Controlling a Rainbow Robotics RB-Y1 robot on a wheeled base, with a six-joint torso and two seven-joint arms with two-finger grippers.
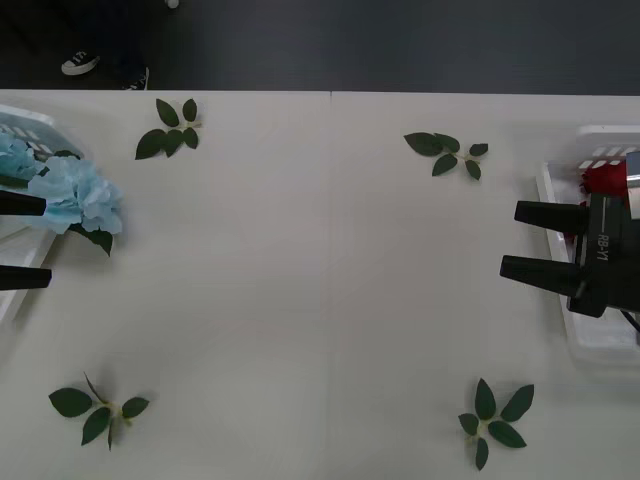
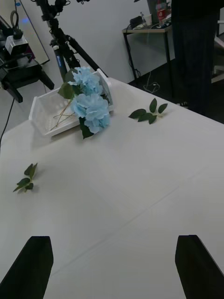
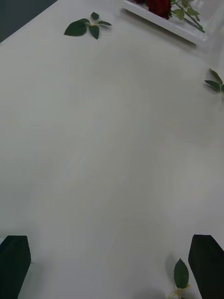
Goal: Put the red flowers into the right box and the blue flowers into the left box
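The blue flowers [image 1: 78, 195] lie at the left box [image 1: 22, 122], at the table's far left. One fluffy head rests inside and another hangs over the rim onto the table; from the right wrist the blue flowers [image 2: 92, 105] spill out of the left box [image 2: 43, 114]. The red flowers [image 1: 603, 180] lie in the right box [image 1: 592, 342] at the far right, and the left wrist view shows the red flowers [image 3: 158, 6] inside the right box [image 3: 164, 24]. My left gripper [image 1: 24, 241] hovers open beside the left box. My right gripper [image 1: 510, 240] hovers open over the right box's inner rim. Both hold nothing.
Loose green leaf sprigs lie on the white table: back left [image 1: 170, 130], back right [image 1: 446, 151], front left [image 1: 96, 408] and front right [image 1: 493, 420]. The wide middle of the table is bare. A tripod [image 2: 60, 42] and the room's furniture stand beyond the table.
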